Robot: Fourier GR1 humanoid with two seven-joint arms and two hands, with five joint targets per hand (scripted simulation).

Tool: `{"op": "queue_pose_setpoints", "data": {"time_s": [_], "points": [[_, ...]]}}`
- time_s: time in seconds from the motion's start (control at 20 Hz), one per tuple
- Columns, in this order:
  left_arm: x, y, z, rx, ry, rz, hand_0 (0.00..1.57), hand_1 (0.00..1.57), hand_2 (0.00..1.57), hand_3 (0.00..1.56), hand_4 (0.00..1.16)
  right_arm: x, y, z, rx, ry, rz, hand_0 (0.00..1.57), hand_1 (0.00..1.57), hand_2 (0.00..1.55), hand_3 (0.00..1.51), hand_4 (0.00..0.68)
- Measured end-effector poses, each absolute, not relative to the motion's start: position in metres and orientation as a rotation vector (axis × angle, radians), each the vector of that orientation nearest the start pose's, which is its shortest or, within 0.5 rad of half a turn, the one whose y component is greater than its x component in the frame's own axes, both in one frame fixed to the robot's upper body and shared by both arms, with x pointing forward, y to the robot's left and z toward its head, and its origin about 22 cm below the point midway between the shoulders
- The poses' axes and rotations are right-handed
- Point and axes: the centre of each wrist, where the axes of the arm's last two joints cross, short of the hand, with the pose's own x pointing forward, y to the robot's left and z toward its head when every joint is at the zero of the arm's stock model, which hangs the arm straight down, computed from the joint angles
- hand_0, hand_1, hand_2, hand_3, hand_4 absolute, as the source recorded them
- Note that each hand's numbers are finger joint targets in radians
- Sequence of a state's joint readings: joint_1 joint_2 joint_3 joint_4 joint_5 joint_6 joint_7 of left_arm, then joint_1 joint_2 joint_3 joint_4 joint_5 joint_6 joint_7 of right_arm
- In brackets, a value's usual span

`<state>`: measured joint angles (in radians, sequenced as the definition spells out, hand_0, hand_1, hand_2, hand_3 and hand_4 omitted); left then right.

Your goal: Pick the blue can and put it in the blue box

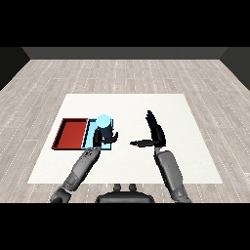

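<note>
Gripping the can (103, 123), the left hand (103, 139) is curled round it over the blue tray (88, 136); the right hand (155, 133) is spread wide, apart.

Matt white table (146, 161), wood-plank floor (122, 73)

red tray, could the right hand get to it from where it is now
Probably not easily: the red tray lies at the far left, and the left hand, curled round the blue can, stands between it and the open right hand.
</note>
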<state>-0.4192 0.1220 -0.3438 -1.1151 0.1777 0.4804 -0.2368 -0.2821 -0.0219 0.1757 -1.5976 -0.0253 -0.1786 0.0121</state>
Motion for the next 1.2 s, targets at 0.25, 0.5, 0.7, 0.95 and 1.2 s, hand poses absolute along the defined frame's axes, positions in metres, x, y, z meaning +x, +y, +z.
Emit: {"op": "queue_pose_setpoints", "data": {"time_s": [0.25,0.5,0.7,0.95,1.2], "points": [[0.339,0.188,-0.003,0.270,-1.639,-0.111,1.57,1.57,1.57,1.49,1.10,0.287,-0.166,0.068,0.114,-1.819,0.030,0.00,0.00,0.00,0.00,0.000],[0.358,0.225,-0.008,0.454,-1.465,-0.175,1.53,1.53,1.42,1.27,0.97,0.285,-0.174,0.058,0.124,-1.794,-0.014,0.00,0.00,0.00,0.00,0.000],[0.365,0.249,-0.019,0.658,-1.296,-0.296,0.50,0.50,0.44,0.40,0.92,0.290,-0.179,0.055,0.106,-1.778,-0.041,0.00,0.00,0.00,0.00,0.000],[0.381,0.249,-0.027,0.790,-1.101,-0.394,0.85,0.85,0.79,0.58,0.88,0.294,-0.186,0.043,0.091,-1.750,-0.074,0.00,0.00,0.00,0.00,0.000],[0.386,0.234,-0.042,0.789,-0.915,-0.440,1.31,1.31,1.15,0.00,0.82,0.299,-0.192,0.034,0.071,-1.732,-0.091,0.00,0.00,0.00,0.00,0.000]]}}
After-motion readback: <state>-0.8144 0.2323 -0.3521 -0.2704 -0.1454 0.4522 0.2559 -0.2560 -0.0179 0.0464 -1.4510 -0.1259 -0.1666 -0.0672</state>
